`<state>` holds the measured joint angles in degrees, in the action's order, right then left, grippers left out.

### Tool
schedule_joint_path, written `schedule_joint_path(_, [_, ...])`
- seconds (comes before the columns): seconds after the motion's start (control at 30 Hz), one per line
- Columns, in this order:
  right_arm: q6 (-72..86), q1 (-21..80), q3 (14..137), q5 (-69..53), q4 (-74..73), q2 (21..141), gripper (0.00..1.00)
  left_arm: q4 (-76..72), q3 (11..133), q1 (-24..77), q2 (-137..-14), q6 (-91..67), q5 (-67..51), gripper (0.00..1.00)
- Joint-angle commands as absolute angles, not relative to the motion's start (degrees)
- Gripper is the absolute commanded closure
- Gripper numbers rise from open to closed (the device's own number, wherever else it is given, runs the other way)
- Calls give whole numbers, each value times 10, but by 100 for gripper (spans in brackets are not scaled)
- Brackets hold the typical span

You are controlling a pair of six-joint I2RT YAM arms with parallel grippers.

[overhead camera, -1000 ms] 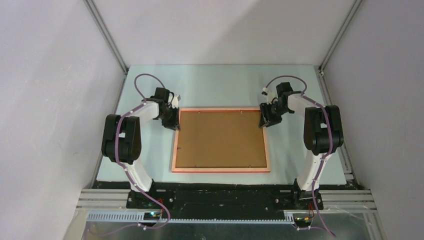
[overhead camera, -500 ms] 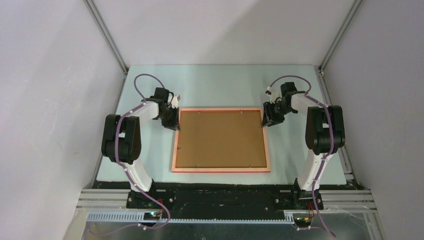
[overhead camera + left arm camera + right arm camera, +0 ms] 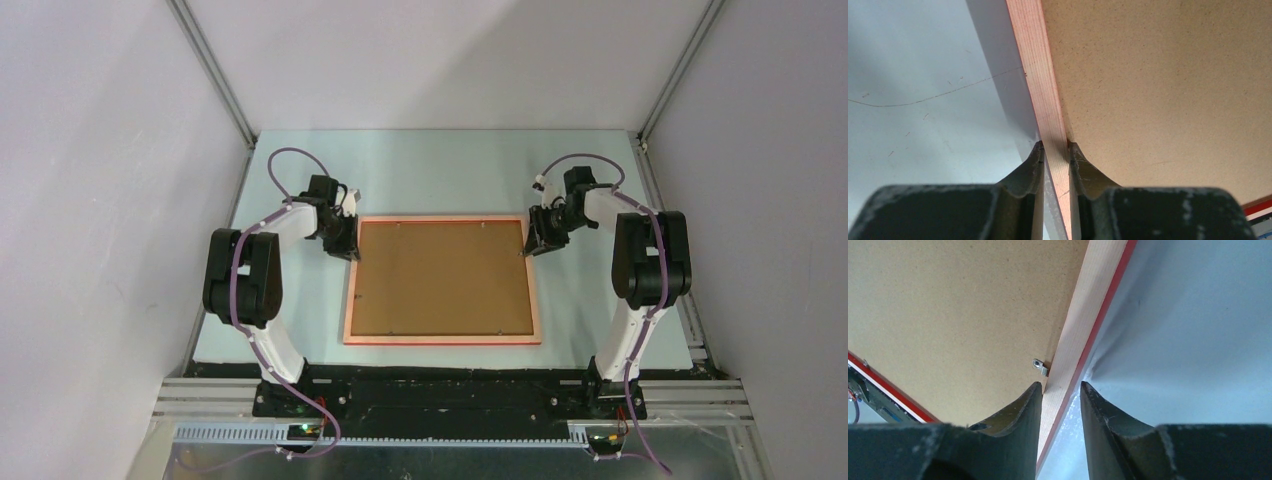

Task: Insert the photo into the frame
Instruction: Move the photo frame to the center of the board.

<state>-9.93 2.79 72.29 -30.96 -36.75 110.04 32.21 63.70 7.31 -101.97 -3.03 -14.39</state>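
- At the left gripper (image 3: 1054, 147): pinches narrow, both fingers (image 3: 1032, 167) pressed against the pale wood rail of the frame (image 3: 1035, 60), one on the outer side, one on the inner side at the edge of the backing board (image 3: 1158, 75).
- At the right gripper (image 3: 1060, 385): straddles the opposite rail without clamping, with a sliver of gap at the outer finger and the inner finger just beside a small metal clip (image 3: 1039, 365).
- Outward from both: takes the frame by its two side rails, lying flat and face down on the worktop (image 3: 440, 170), brown board up and red front edge down.
- Runs each rail straight between its fingers, near to far; appears somewhat wider left to right than deep in the top view.
- Shows no photo anywhere; under the board or out of view, cannot tell which.
- Judged: lies equally near both arms, one side rail to each, so a lift or turn-over calls for the right side to clamp first, then both ends raised together to keep the frame level.
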Motion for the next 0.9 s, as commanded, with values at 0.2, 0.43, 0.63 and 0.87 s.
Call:
schedule_joint_path(0.2, [-103, 25, 723, -327, -370, 1111, 63, 332, 624, 71, -1027, -18, -188, 100])
schedule_joint_path(0.43, [-95, 24, 729, -323, -363, 1117, 67, 332, 627, 68, -1034, -18, -204, 100])
schedule_joint_path(0.63, [-89, 19, 748, -324, -369, 1132, 82, 333, 632, 68, -1034, -14, -226, 100])
schedule_joint_path(0.87, [-87, 16, 765, -321, -373, 1144, 91, 333, 654, 67, -1046, -8, -250, 100])
